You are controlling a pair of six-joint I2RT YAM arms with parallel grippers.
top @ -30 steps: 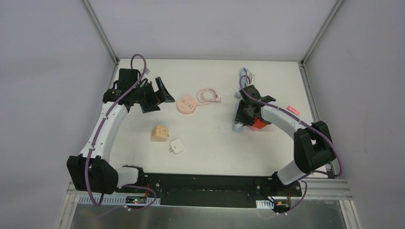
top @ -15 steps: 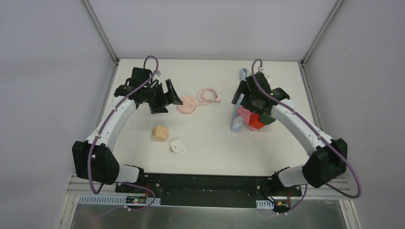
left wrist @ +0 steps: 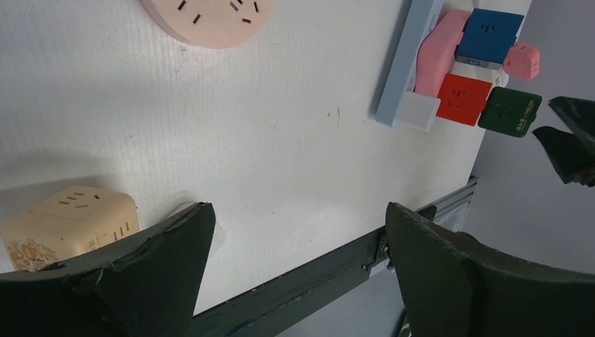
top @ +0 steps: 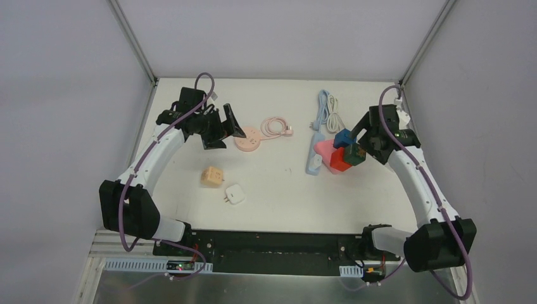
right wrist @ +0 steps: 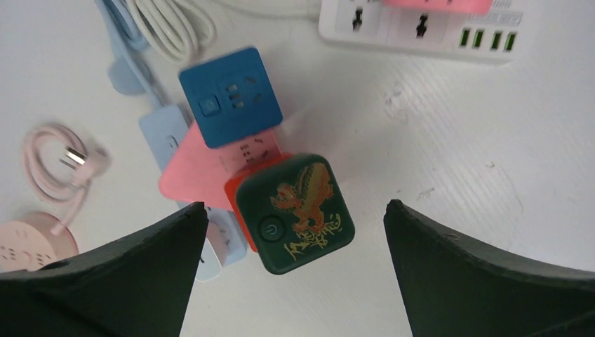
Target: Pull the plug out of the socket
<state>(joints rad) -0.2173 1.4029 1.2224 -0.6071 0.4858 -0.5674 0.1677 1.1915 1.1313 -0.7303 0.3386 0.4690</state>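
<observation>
Left claw (left wrist: 298, 210): spread wide with nothing between its fingers, hanging over the bench (top: 285, 183) just beside the round pink socket (top: 247, 137).
Right claw (right wrist: 295, 207): spread wide and gripping nothing. In its wrist view the green cube (right wrist: 295, 210) shows in the gap between the fingers.
Socket strip (top: 315, 155): light blue, lying flat on the right half of the bench.
Plugs on the strip: a pink adapter (right wrist: 200, 175) sits on the strip, with a blue cube (right wrist: 230, 95), a red cube (left wrist: 463, 98) and the green cube, which bears a gold dragon, packed against it and touching one another.
Pink cable (top: 277, 126): coiled just beside the round pink socket.
Beige cube (top: 211, 176) and white plug (top: 235, 194): loose on the bench, near each other and well apart from the strip.
White power strip (right wrist: 421, 24): beyond the cluster in the right wrist view.
</observation>
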